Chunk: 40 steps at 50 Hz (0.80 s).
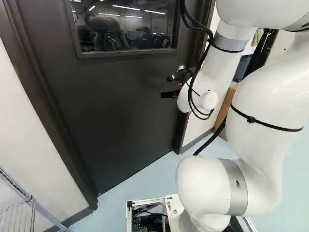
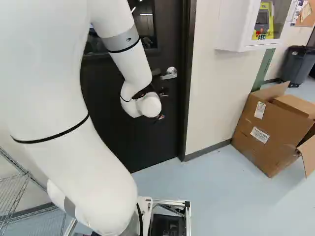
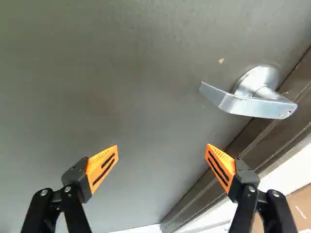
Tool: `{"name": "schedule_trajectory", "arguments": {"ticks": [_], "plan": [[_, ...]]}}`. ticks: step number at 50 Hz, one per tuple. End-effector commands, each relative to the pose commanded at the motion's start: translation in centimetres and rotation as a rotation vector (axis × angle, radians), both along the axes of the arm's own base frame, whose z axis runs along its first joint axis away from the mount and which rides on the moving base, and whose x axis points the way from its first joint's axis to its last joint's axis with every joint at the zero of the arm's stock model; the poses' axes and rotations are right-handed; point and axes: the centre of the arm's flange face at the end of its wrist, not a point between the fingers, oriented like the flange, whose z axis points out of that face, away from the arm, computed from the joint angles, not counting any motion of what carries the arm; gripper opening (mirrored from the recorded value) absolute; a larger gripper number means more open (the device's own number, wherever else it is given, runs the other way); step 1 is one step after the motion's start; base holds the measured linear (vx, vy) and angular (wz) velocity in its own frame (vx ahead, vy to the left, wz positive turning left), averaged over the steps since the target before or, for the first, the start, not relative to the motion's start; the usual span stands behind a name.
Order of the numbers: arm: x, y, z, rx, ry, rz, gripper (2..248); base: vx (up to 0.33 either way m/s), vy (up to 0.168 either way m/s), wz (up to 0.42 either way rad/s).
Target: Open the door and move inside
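Dark brown-grey flat door (image 1: 130,106) looks shut, sitting flush in its dark metal frame (image 3: 286,109). Target is the silver metal lever handle (image 3: 248,103) (image 2: 170,74), near the door's latch edge, free end pointing in across the panel. Black two-finger claw with orange pads (image 3: 162,147) is released: fingers wide apart, nothing between them, not touching the handle. Handle is out ahead of the fingertips, offset toward the finger nearer the frame.

My read: white jointed arm (image 1: 207,82) is moving slowly, low beside the handle, claw spread so it can take the lever without catching the round plate. Needs a sideways and upward shift first, then press down. Lever end could slip off a pad if centring is poor.

Hard to see: wrist blocks the handle in the left base view and covers most of the claw in the right one. Latch bolt isn't visible. Swing direction: can't tell. Rectangular glass window (image 1: 125,26) shows ceiling lights, probably reflected, so can't judge what's behind the door.
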Motion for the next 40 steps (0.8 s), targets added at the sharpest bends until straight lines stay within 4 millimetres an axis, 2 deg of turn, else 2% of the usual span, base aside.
{"name": "schedule_trajectory", "arguments": {"ticks": [19,40], "plan": [[-1.3,0.2,2.0,-0.012,-0.045,-0.004,247,0.000,0.000,0.000],[-1.6,0.2,4.1,-0.026,-0.097,-0.005,247,0.000,0.000,0.000]]}}
